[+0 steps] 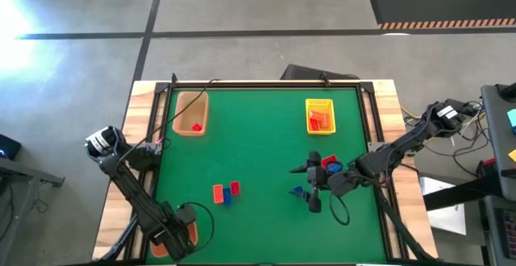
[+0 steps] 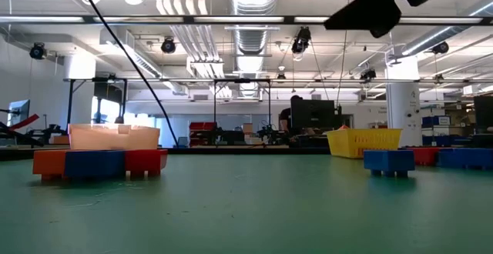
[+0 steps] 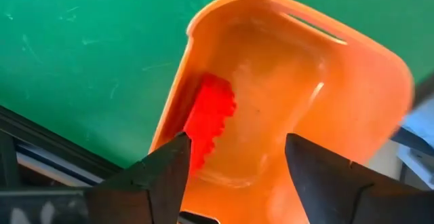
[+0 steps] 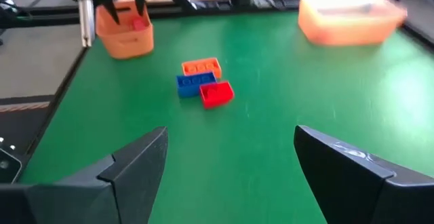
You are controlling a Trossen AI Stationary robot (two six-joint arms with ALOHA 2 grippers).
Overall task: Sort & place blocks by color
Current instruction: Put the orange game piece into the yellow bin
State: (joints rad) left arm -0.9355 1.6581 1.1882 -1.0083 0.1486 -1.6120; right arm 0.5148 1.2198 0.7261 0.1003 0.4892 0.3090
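Blocks (image 1: 226, 193) in red, orange and blue cluster mid-table, at nine o'clock from the right gripper (image 1: 313, 187), which gapes wide, holding nothing. Left gripper (image 1: 179, 235), nearer at their seven o'clock, hangs parted and empty over an orange tray (image 3: 325, 95) containing a red block (image 3: 209, 119).

The surface (image 1: 258, 145) is green. An orange tray (image 3: 285, 95) holds a red brick (image 3: 209, 119). Orange (image 4: 201, 67), blue (image 4: 195, 82) and red (image 4: 217, 94) bricks cluster together. A yellow basket (image 1: 319, 114) holds orange pieces.

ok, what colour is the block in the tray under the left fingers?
Red block, lying in the orange tray; it shows best in the left wrist view.
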